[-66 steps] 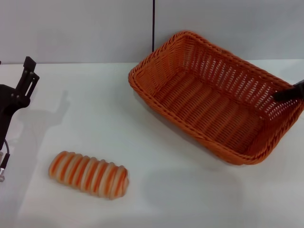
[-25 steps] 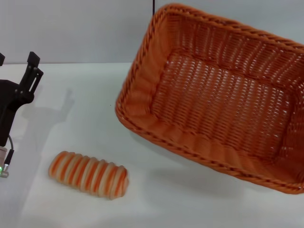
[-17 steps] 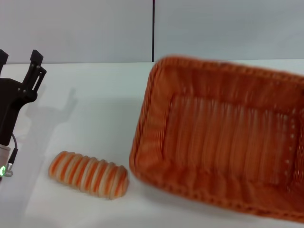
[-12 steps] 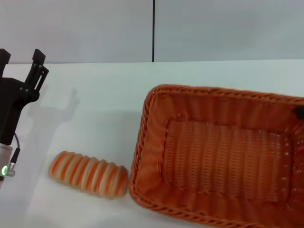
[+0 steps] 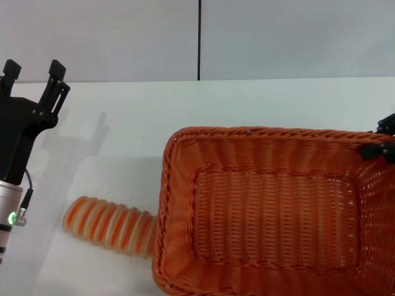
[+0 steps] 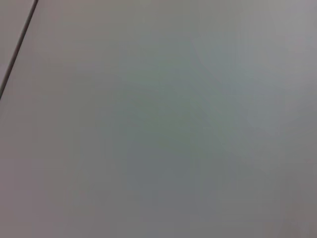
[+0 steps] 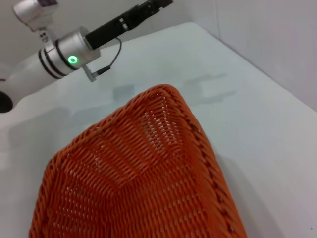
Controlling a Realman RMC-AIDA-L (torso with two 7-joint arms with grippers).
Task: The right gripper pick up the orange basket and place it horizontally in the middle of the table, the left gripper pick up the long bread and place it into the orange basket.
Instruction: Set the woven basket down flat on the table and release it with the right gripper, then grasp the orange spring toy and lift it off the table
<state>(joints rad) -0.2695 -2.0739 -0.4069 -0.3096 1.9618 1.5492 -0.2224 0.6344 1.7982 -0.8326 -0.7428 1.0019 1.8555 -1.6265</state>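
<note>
- Two things had changed over the last few seconds: the orange basket (image 5: 271, 216) had been lifted from the table at the far right and carried long-side across to above the near middle of the table (image 5: 185, 111), and its left end now covered one end of the long bread (image 5: 108, 216).
- Nearest the robot, the basket was held level and empty, its near rim cut off by the edge of the head view; its base did not yet rest on the table.
- The bread lay on the table at the near left, unmoved, its right end hidden behind the basket's left wall, touching or overlapped.
- Judgement: the placing step looked almost done, but the crowded bread could make the left arm's pick awkward.
- The right gripper (image 5: 382, 145) showed only as a small black piece at the basket's right-end rim, on the far corner; it still held the basket.
- Farther back at the left, the left gripper (image 5: 34, 71) hovered above the table with fingers (image 5: 57, 68) apart and holding nothing, well apart from the bread and behind it.
</note>
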